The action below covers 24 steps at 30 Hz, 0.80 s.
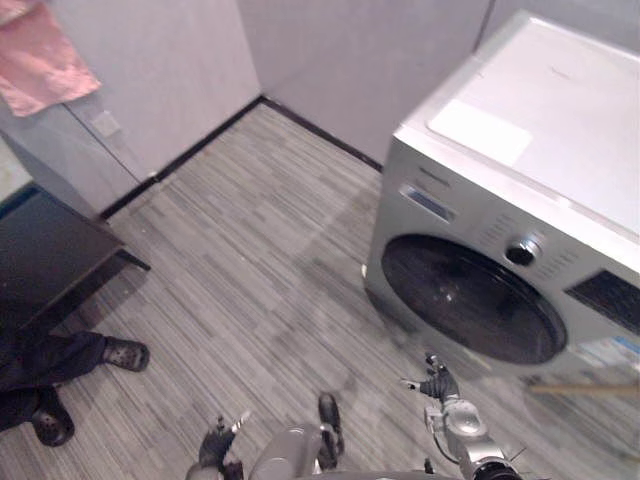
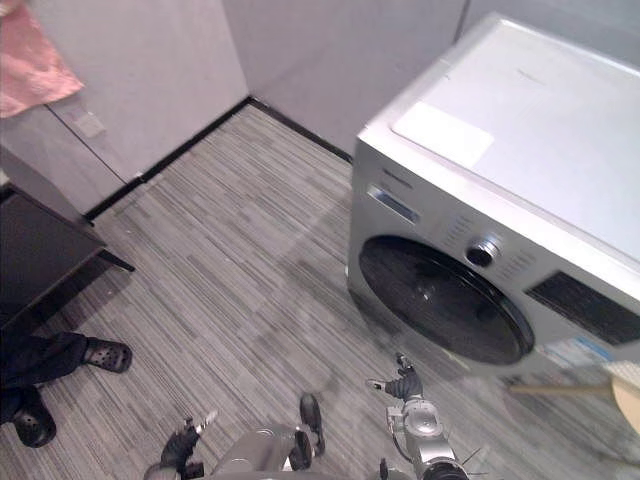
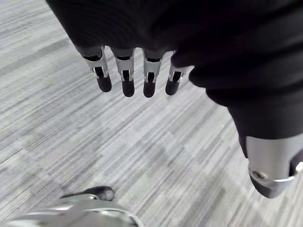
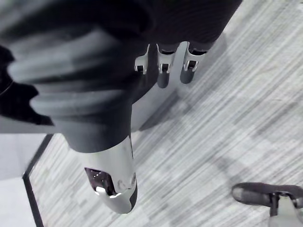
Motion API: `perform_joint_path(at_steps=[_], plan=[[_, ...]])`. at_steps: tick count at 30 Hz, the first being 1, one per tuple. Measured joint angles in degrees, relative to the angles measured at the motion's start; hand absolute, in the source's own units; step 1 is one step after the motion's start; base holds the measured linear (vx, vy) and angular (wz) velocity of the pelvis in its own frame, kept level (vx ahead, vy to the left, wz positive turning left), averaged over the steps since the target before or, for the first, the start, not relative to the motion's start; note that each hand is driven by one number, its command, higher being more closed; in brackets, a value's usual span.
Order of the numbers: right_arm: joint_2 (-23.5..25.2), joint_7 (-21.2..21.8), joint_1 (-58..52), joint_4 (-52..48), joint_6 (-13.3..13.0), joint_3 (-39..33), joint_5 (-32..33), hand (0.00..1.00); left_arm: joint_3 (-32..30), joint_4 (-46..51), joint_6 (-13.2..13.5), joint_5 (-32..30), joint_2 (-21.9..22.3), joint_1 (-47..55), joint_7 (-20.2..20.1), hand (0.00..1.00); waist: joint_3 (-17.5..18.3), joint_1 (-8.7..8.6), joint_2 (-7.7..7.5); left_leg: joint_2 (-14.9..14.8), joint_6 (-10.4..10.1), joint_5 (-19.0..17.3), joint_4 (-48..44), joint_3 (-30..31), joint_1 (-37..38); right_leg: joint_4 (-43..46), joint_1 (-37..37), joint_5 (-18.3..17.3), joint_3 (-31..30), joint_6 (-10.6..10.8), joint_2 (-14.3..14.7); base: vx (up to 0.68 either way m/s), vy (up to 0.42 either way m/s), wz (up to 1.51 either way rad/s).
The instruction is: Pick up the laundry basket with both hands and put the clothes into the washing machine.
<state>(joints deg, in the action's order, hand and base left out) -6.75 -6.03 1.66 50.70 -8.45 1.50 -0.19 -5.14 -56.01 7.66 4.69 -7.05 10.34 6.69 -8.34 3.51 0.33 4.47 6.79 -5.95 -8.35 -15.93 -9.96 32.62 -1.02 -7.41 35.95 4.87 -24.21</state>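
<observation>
**Both hands empty before the washer**

Grey striped plank floor [image 1: 260,260] all round, and the big silver-white front-loading washing machine [image 1: 530,150] stands front-right, its round dark glass door [image 1: 470,298] shut. Dark cabinet off left, pink cloth [image 1: 40,55] up at the far left (a person's dark clogs [image 1: 125,353] beside the cabinet). Left hand [image 3: 128,82] and right hand [image 4: 162,78] hang over the floor, fingers straight, holding nothing.

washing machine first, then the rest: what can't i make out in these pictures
Washing machine: the dark door glass hides the drum in both eye views; the markings on the panel are too small.
Pink cloth: cut off by the top left corner.
Person: cut off above the legs by the left edge.
Pale round thing: cut off by the right edge, unidentifiable.
</observation>
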Motion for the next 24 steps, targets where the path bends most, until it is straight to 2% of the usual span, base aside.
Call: perform_joint_path(at_steps=[1,3,4,6,7,8,9,10,11,12,13,14,15,16,17,20,21,22,23,24], plan=[[0.06,0.07,-0.2,0.01,0.0,0.0,0.0,0.0,-0.01,-0.1,-0.01,-0.35,-0.25,-0.02,0.06,0.0,0.19,-0.42,-0.01,0.16,0.21,-0.2,0.0,1.7,0.74,4.81,2.25,-1.32,-3.8,-0.67,0.29,0.35,0.202,1.03],[0.22,0.16,-1.03,-0.06,0.0,0.24,0.03,0.0,0.04,-0.07,0.17,-0.55,-0.91,-0.89,0.16,0.0,0.18,-2.5,-0.08,0.37,0.44,-0.44,0.14,7.79,3.63,14.24,8.79,-6.45,-14.27,0.77,5.22,0.34,0.069,1.39],[0.2,0.15,-1.13,-0.07,-0.01,0.25,0.03,0.0,0.06,-0.07,0.18,-0.56,-0.87,-1.11,0.16,0.0,0.15,-2.86,-0.02,0.4,0.29,-0.58,0.23,9.16,4.8,14.35,9.88,-7.51,-15.05,0.45,6.3,0.3,0.034,1.37],[0.1,0.15,-1.19,-0.23,-0.07,0.41,0.08,0.0,0.05,0.27,0.37,-0.53,-0.82,-2.47,0.2,0.0,-0.17,-3.17,0.52,0.38,-0.3,-1.06,0.42,13.62,7.29,10.3,13.57,-9.32,-17.77,-0.23,10.31,0.28,-0.008,1.07],[-0.03,0.18,-1.06,-0.36,-0.1,0.69,0.16,0.0,0.04,0.74,0.52,-0.42,-0.66,-3.96,0.63,0.0,-0.22,-3.63,0.41,0.12,-0.79,-1.57,0.28,17.2,8.17,5.05,16.2,-9.32,-22.09,-0.23,14.06,0.32,-0.09,1.58],[-0.06,0.18,-1.23,-0.33,-0.08,0.71,0.32,0.0,0.03,1.02,0.71,-0.21,-0.16,-5.48,1.12,0.0,-0.5,-4.47,0.83,-0.04,-1.22,-1.83,0.21,21.58,8.84,-0.25,18.38,-8.93,-27.7,0.23,17.58,0.26,-0.12,1.76],[-0.07,0.18,-1.41,-0.32,-0.06,0.71,0.33,0.0,0.04,1.17,1.01,-0.18,-0.27,-6.03,1.13,0.0,-0.45,-4.91,0.62,-0.06,-1.62,-2.06,0.13,23.47,9.28,-2.82,18.99,-8.37,-30.65,0.69,18.82,0.27,-0.173,1.97],[0.02,0.13,-1.89,-0.34,-0.06,0.69,0.33,0.0,0.18,1.39,1.67,-0.15,0.07,-6.65,1.2,0.0,-0.61,-5.58,-0.01,0.53,-2.99,-2.87,-1.04,27.29,9.74,-8.43,19.11,-5.97,-35.18,1.76,20.32,0.26,-0.208,2.02],[0.28,0.11,-2.88,-0.29,-0.05,0.7,0.34,0.0,0.57,1.49,1.83,-0.16,0.13,-6.87,1.2,0.0,-0.38,-5.74,-1.49,1.54,-4.97,-4.33,-2.82,29.05,9.81,-11.91,18.8,-1.58,-37.38,0.47,19.43,0.25,-0.229,2.03],[0.52,0.12,-3.53,-0.3,-0.06,0.69,0.38,0.0,0.51,1.5,1.92,-0.17,0.18,-6.81,1.24,0.0,-0.1,-5.75,-2.46,2.17,-5.85,-5.14,-3.89,29.84,9.81,-12.88,18.46,0.93,-37.36,0.07,18.33,0.26,-0.282,2.0],[1.12,0.17,-4.45,-0.3,0.05,0.59,0.51,0.0,-0.01,1.5,1.71,-0.16,0.93,-6.98,1.45,0.0,0.05,-5.77,-3.24,1.81,-6.77,-7.62,-6.95,29.76,9.48,-11.91,17.42,3.84,-34.35,-0.91,17.07,0.27,-0.286,1.62],[1.46,0.12,-4.33,-0.59,0.05,-0.42,0.6,0.0,-0.84,2.48,1.74,-0.18,2.57,-6.3,1.97,0.0,0.1,-4.68,-1.45,0.0,-8.58,-8.29,-11.19,28.52,7.31,-12.86,16.12,3.46,-31.47,-1.53,17.83,0.26,-0.278,1.32],[1.53,0.09,-4.01,-0.87,0.05,-0.8,0.62,0.0,-1.38,2.76,1.77,-0.2,3.34,-5.94,2.17,0.0,0.07,-4.08,-0.9,-0.92,-9.36,-8.63,-13.4,26.92,6.0,-13.75,15.51,3.16,-30.49,-2.08,18.24,0.21,-0.243,0.89],[1.63,0.05,-3.18,-1.8,0.05,-0.95,0.65,0.0,-2.5,2.79,1.7,-0.19,4.86,-5.76,2.24,0.0,-0.51,-3.86,0.37,-3.16,-11.42,-9.18,-18.33,22.86,3.44,-15.07,13.71,2.9,-27.98,-2.97,18.91,0.17,-0.235,0.81],[1.85,0.07,-3.03,-2.66,0.02,-0.91,0.69,0.0,-3.08,2.76,1.65,-0.2,5.9,-4.94,2.23,0.0,-0.87,-3.82,0.61,-6.05,-11.94,-9.54,-22.0,16.58,1.44,-16.32,11.38,2.46,-25.94,-4.04,19.44,0.18,-0.258,0.83],[2.27,0.04,-3.05,-2.56,-0.04,-0.94,0.76,0.0,-3.28,2.86,1.66,-0.31,6.02,-4.4,2.2,0.0,-0.77,-3.0,0.02,-10.65,-11.59,-9.67,-19.62,6.36,2.31,-18.43,7.58,2.0,-23.54,-4.77,19.36,0.09,-0.132,0.52],[1.57,0.0,-2.49,-2.49,-0.1,-1.02,0.77,0.0,-3.11,2.61,1.67,-0.44,6.11,-4.81,2.16,0.0,-0.46,-2.76,0.75,-11.94,-11.65,-7.04,-11.68,4.47,2.88,-18.9,7.43,1.99,-22.77,-4.69,19.51,0.04,-0.046,0.29],[1.09,0.0,-2.16,-2.24,-0.09,-1.06,0.76,0.0,-2.92,2.2,1.65,-0.58,6.04,-4.87,2.15,0.0,-0.31,-2.8,1.62,-12.25,-9.7,-4.25,-9.42,4.22,2.85,-19.08,7.43,1.98,-22.5,-4.55,19.74,0.03,0.015,0.24],[0.86,-0.1,-2.03,-1.42,-0.02,-0.99,0.71,0.0,-2.3,1.38,1.63,-0.86,5.3,-5.43,2.16,0.0,0.2,-2.82,0.88,-11.1,-9.66,-2.63,-6.21,4.11,4.02,-20.96,7.13,3.08,-22.51,-3.59,19.2,0.05,0.052,0.16],[1.06,0.01,-2.05,-1.35,-0.02,-0.94,0.68,0.0,-1.92,1.37,1.63,-0.88,4.85,-5.44,2.15,0.0,0.38,-2.65,0.42,-10.58,-9.47,-1.73,-4.34,4.1,4.54,-22.39,6.73,3.86,-22.45,-3.6,19.15,0.05,0.057,0.09]])
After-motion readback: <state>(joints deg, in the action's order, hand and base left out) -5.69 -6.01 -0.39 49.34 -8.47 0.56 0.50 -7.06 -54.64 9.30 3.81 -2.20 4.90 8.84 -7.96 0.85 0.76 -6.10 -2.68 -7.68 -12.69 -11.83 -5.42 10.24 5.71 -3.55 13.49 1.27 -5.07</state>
